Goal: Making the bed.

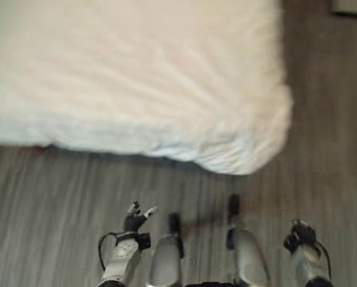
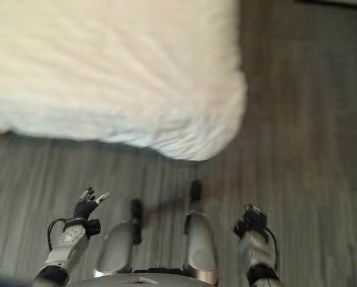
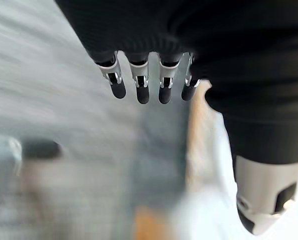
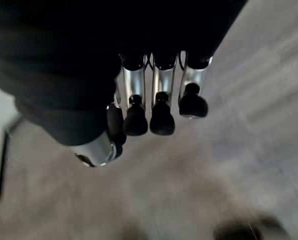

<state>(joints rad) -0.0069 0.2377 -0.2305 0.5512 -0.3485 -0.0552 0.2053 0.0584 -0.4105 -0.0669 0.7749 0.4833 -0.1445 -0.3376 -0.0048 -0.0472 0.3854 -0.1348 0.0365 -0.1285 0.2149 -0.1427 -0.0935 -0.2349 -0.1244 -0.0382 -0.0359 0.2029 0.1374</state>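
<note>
The bed [image 1: 136, 72] lies ahead of the robot, covered by a white, puffy duvet [image 1: 226, 137] whose rounded corner hangs over the edge above the grey wood-grain floor [image 1: 46, 197]. The cloth looks softly creased, pale cream on top and cooler white along its side. The left hand [image 1: 136, 216] and the right hand [image 1: 300, 233] hang low over the floor, well apart from the bed, fingers relaxed and empty.
</note>
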